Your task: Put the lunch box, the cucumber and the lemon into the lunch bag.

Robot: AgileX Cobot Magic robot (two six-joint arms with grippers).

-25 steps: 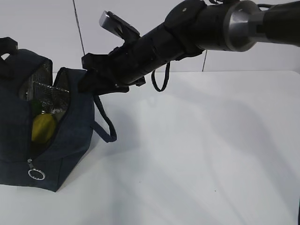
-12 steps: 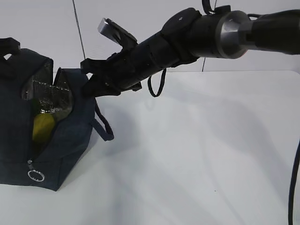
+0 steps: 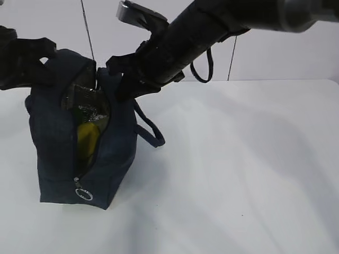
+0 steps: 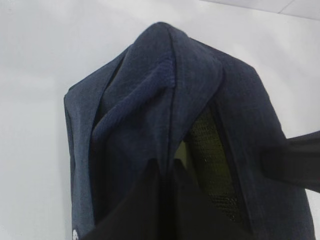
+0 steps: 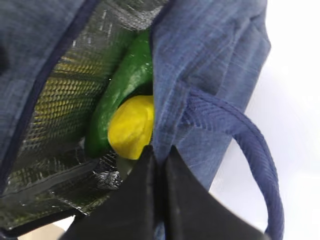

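Standing on the white desk (image 3: 238, 174), the lunch bag (image 3: 55, 159) gapes, presumably held open for packing | left hand (image 4: 167, 172) clamped on one rim, right hand (image 5: 159, 155) clamped on the other | cucumber (image 5: 122, 85) and lemon (image 5: 131, 125) lie inside against foil lining (image 5: 55, 100) | lunch box not visible.

Both arms reach inward — left gripper (image 3: 50, 66) and right gripper (image 3: 119, 79) clamped tight.

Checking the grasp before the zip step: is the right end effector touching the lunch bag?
Touching. The right wrist view shows the right end effector shut on the lunch bag, its navy rim fabric pinched between the fingers, beside the lemon.
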